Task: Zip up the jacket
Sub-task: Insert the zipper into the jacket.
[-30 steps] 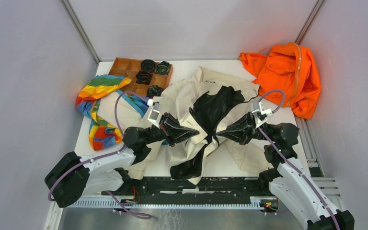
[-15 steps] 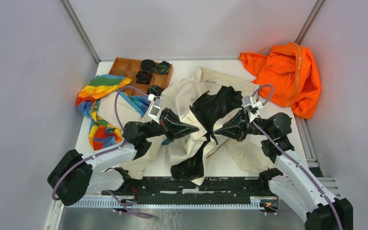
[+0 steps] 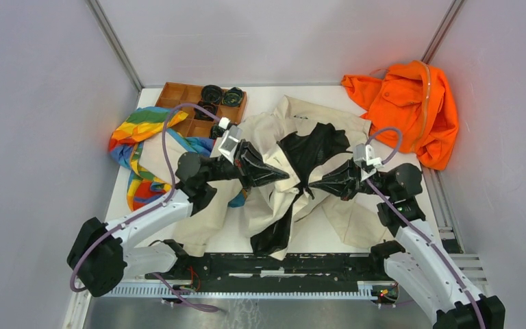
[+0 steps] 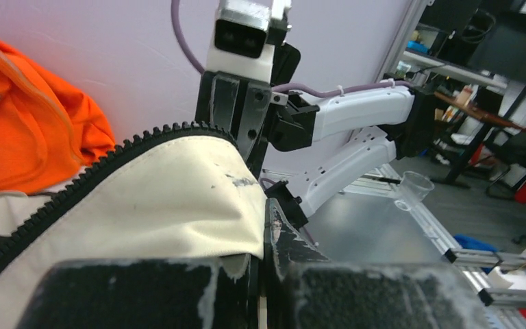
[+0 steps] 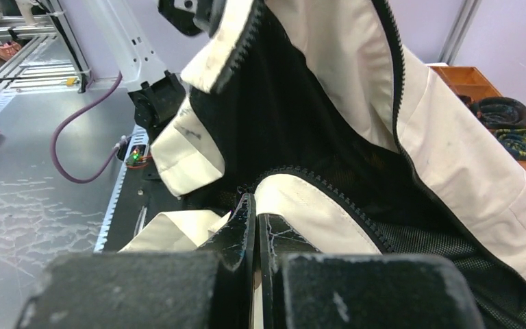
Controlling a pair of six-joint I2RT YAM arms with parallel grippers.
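The cream jacket (image 3: 267,130) lies open in the middle of the table, its black lining (image 3: 311,147) showing. My left gripper (image 3: 284,177) is shut on the jacket's left front edge and holds it lifted. In the left wrist view the cream cloth (image 4: 151,205) drapes over the gripper (image 4: 268,226), its dark zipper teeth (image 4: 109,161) running along the top. My right gripper (image 3: 313,186) is shut on the right front edge. In the right wrist view the gripper (image 5: 255,205) pinches cream fabric (image 5: 315,212) beside zipper teeth (image 5: 335,188) and mesh lining.
An orange garment (image 3: 411,103) lies at the back right. A rainbow-striped cloth (image 3: 140,147) lies at the left. A wooden tray (image 3: 185,96) with dark rolled items stands at the back left. A black rail (image 3: 301,264) runs along the near edge.
My left gripper has moved up and toward the back with the jacket edge. My right gripper has shifted slightly. The two held edges now sit close together.
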